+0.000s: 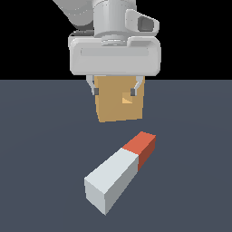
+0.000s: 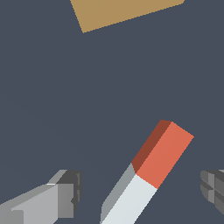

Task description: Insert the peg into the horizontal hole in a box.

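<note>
The peg [image 1: 118,171] lies flat on the dark floor, its pale grey-white part towards the camera and its red-orange end [image 1: 142,146] pointing towards the box. The tan box [image 1: 120,103] stands behind it, and the small square hole [image 1: 127,99] shows in its front face. My gripper [image 1: 114,89] hangs open and empty above the floor, in front of the box. In the wrist view the peg [image 2: 146,179] lies below, between my open fingers [image 2: 65,194], and an edge of the box [image 2: 122,13] shows. The hole is out of that view.
Dark grey floor [image 1: 41,158] spreads around the peg and the box. The background above the floor is black.
</note>
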Controlling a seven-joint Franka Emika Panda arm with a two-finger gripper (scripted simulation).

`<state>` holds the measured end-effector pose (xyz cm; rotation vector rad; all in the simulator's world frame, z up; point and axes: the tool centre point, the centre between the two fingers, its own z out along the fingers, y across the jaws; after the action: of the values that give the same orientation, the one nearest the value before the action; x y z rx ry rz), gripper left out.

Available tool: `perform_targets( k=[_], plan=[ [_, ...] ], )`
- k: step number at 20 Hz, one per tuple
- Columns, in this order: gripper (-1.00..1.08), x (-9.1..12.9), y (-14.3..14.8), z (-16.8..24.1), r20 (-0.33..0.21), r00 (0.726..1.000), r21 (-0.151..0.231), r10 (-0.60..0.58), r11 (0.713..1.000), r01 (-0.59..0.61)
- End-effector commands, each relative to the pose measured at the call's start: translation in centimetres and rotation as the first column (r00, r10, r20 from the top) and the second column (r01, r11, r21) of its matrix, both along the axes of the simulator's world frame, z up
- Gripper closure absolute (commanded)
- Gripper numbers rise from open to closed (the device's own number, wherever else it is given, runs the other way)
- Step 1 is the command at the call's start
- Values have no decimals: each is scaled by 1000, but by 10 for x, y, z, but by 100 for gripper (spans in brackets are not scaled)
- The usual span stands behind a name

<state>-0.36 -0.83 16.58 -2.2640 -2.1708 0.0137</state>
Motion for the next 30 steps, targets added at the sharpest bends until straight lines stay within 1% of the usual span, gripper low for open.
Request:
perform_targets(
  k=[1,5,8,11,14,17,22,26,30],
  plan=[
    [-92,0,0,0,0,1000,0,0,1000,0],
    [-92,1,-3,-3,0,1000,0,-17,1000,17],
    [-92,3,-10,-8,1,999,-1,-54,999,54],
    [-92,6,-20,-17,2,994,-1,-110,994,110],
    [-92,9,-35,-30,4,982,-1,-188,982,188],
    [-92,11,-55,-46,6,958,-2,-288,958,288],
    [-92,10,-86,-70,9,899,-1,-437,899,437],
    [-92,7,-102,-84,10,857,0,-515,857,515],
    [-92,5,-111,-92,10,831,2,-556,831,556]
  ],
)
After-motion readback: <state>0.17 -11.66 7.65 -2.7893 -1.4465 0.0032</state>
